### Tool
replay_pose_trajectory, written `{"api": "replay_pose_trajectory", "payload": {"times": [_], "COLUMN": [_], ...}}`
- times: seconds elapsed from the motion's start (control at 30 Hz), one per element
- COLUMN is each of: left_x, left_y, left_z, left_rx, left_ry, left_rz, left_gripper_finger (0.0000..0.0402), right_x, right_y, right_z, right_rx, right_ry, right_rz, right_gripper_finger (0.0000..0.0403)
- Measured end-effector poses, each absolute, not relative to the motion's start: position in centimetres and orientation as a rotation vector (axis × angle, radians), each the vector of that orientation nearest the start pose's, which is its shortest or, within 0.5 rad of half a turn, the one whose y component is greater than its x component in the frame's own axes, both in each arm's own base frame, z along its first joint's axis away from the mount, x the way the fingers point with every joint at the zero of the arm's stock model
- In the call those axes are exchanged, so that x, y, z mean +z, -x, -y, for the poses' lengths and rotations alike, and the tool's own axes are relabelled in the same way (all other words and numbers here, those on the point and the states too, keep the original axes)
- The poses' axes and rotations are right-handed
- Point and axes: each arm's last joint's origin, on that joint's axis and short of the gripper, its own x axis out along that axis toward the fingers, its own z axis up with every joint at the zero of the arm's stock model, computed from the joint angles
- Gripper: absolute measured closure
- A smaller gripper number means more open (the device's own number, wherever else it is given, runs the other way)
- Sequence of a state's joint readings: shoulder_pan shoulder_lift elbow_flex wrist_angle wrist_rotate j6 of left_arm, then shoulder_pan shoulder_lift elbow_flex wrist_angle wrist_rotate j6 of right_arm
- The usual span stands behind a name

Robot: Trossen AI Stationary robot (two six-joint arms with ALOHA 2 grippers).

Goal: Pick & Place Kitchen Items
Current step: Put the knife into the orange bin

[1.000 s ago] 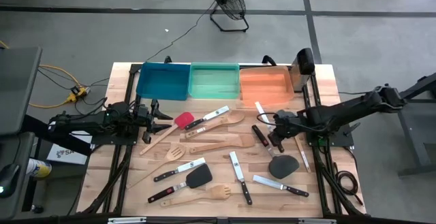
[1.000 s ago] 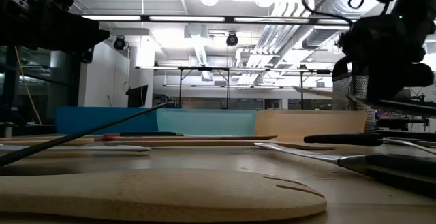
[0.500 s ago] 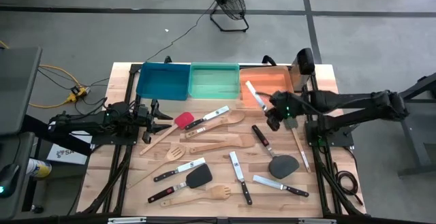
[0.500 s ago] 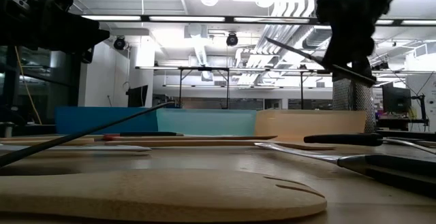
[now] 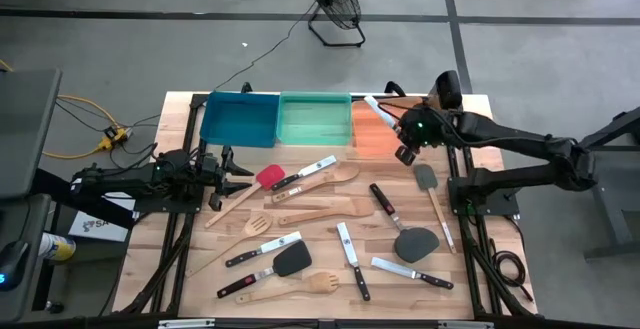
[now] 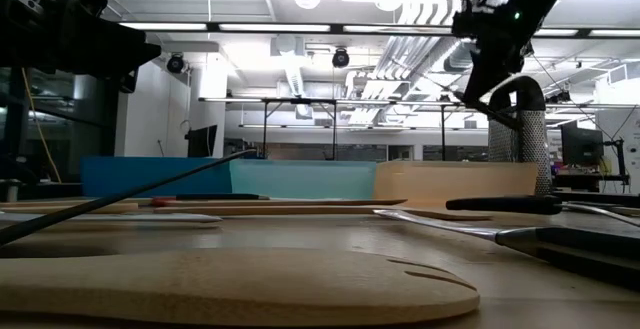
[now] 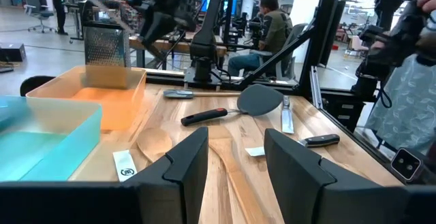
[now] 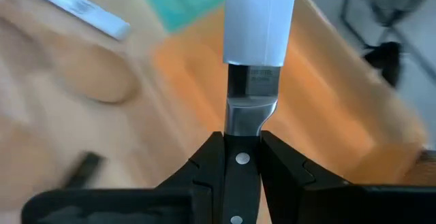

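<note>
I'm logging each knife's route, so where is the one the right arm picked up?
In the high view the knife hangs in the right hand above the orange bin at the table's far right, its blade pointing toward the green bin.

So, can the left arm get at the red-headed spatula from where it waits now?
Probably yes. The left gripper waits open at the table's left edge, and the red-headed spatula lies just ahead of it with nothing between them. The right gripper is far off over the orange bin.
</note>
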State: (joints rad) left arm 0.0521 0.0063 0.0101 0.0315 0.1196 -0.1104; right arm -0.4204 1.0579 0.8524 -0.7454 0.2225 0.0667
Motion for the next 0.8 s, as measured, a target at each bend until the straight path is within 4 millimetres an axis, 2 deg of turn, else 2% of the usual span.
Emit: {"api": "replay_pose_trajectory", "payload": {"times": [0.47, 0.8], "left_x": [17.0, 17.0], "left_y": [-9.7, -9.7], "left_z": [-0.2, -0.2], "left_rx": [-0.069, -0.069], "left_ry": [0.107, 0.107], "left_rz": [0.032, 0.031], "left_gripper_finger": [0.0258, 0.0258], "right_x": [22.8, 20.1], "right_y": [-19.2, -19.3], "right_z": [14.0, 16.1], "right_rx": [-0.692, -0.682], "right_ry": [0.081, 0.04], "right_rz": [-1.183, -1.319], "right_gripper_finger": [0.0338, 0.0338]}}
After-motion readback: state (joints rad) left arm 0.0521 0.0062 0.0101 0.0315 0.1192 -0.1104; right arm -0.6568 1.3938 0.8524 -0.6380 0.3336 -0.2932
